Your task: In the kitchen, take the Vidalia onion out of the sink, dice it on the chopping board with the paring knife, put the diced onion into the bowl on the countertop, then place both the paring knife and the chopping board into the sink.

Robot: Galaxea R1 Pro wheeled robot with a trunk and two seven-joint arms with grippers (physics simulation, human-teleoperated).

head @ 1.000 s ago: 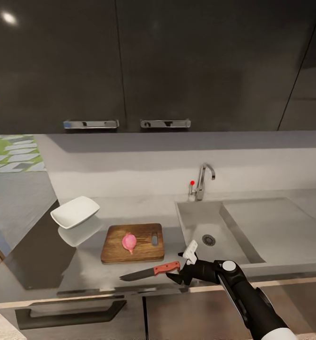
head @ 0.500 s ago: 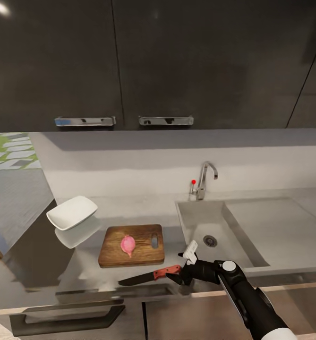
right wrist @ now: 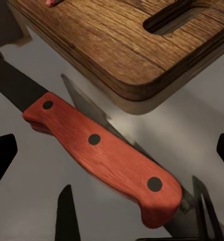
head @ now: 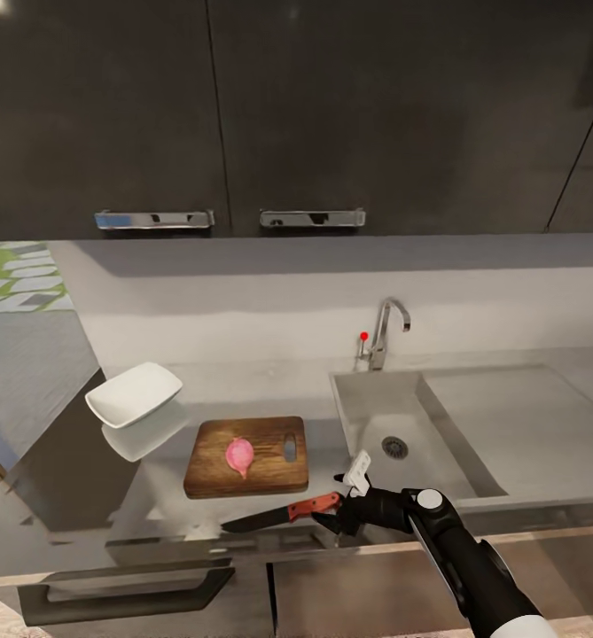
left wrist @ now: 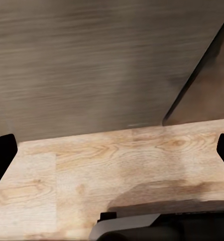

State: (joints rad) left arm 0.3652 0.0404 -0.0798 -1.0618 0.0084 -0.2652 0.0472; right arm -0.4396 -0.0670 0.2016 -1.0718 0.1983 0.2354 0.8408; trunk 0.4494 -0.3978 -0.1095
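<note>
A pink onion lies on the dark brown chopping board left of the sink. The paring knife rests on the countertop in front of the board, red handle toward my right gripper. That gripper is open, its fingers standing either side of the handle's end. In the right wrist view the red handle lies between the open fingertips, with the board's slotted edge beyond. The white bowl sits at the far left. My left gripper is open over pale wooden floor.
An angular chrome tap with a red knob stands behind the basin, and a flat drainboard lies to its right. Dark upper cabinets with chrome handles hang above. A drawer with a black bar handle is below the counter.
The whole head view has shifted slightly, so the camera moved. My right gripper keeps its place beside the knife handle; the onion, board and bowl stay put.
</note>
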